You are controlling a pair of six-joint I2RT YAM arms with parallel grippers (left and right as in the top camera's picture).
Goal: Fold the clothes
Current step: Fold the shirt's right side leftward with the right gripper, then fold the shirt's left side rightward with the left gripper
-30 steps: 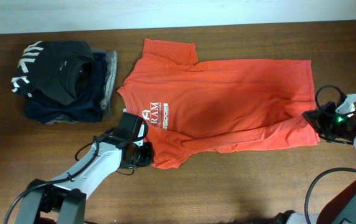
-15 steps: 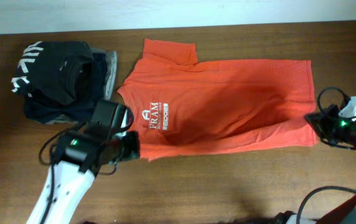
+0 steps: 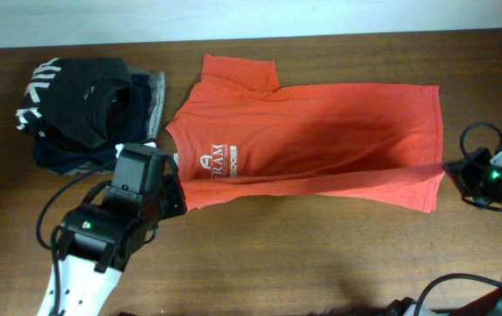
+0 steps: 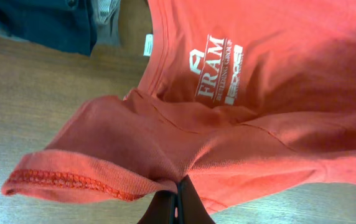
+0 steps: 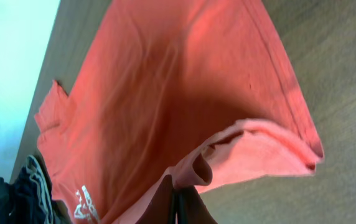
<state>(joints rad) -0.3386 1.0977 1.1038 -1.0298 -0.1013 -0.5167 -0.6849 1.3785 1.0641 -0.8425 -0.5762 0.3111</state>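
left arm: comes up from the near-left corner in the overhead view, wrist raised over the bench (image 3: 321, 263), camera end tipped toward the shirt
left tool (image 4: 177, 198): clenched, pinching a fold of the T-shirt (image 3: 321, 132) right at the sleeve (image 4: 84, 155); the sleeve is bunched up and hanging off the fingers, stitched hem showing
dark pile (image 3: 84, 118): just past the left tool, on its outer side; a black garment (image 3: 75, 92) with white letters sits on top of folded navy and grey stuff
lettering (image 4: 218, 68): white print straight ahead of the left tool, reads sideways from the wrist cam
T-shirt: orange-red, stretched between the two tools, collar at the left tool's end and bottom hem at the right tool's; the far part lies flat on the bench, the near edge is pulled taut
right arm: sits at the right edge of the bench, cable looped above it
right tool (image 5: 177, 186): clenched too, gripping the near hem corner, cloth puffed up around the tips
bench: dark brown wood
room: pale wall strip (image 3: 233, 17) along the far edge
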